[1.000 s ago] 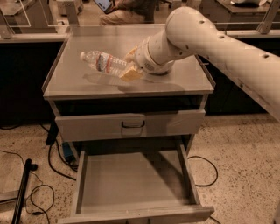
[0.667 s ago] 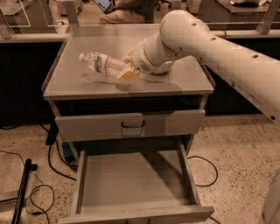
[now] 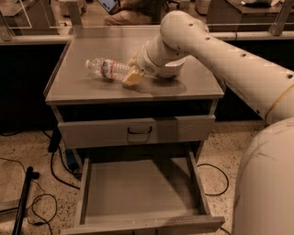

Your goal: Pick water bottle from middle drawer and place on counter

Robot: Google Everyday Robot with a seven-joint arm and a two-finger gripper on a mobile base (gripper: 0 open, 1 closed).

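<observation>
The water bottle (image 3: 106,69) is clear and ribbed with a red-and-dark label. It lies on its side, tilted, at the left middle of the grey counter (image 3: 183,89), its cap end pointing left. My gripper (image 3: 132,70) is over the counter at the bottle's right end. It is shut on the bottle's base, with one tan fingertip (image 3: 133,79) below it. The middle drawer (image 3: 138,188) is pulled open below and its floor is bare.
A closed drawer front with a black loop handle (image 3: 139,131) sits above the open drawer. Cables (image 3: 41,202) and a black pole (image 3: 23,197) lie on the speckled floor at left. A dark bench (image 3: 32,39) runs behind the counter. A person (image 3: 133,11) sits beyond it.
The bottle and gripper have come down toward the counter. The arm's upper links have shifted slightly to the left.
</observation>
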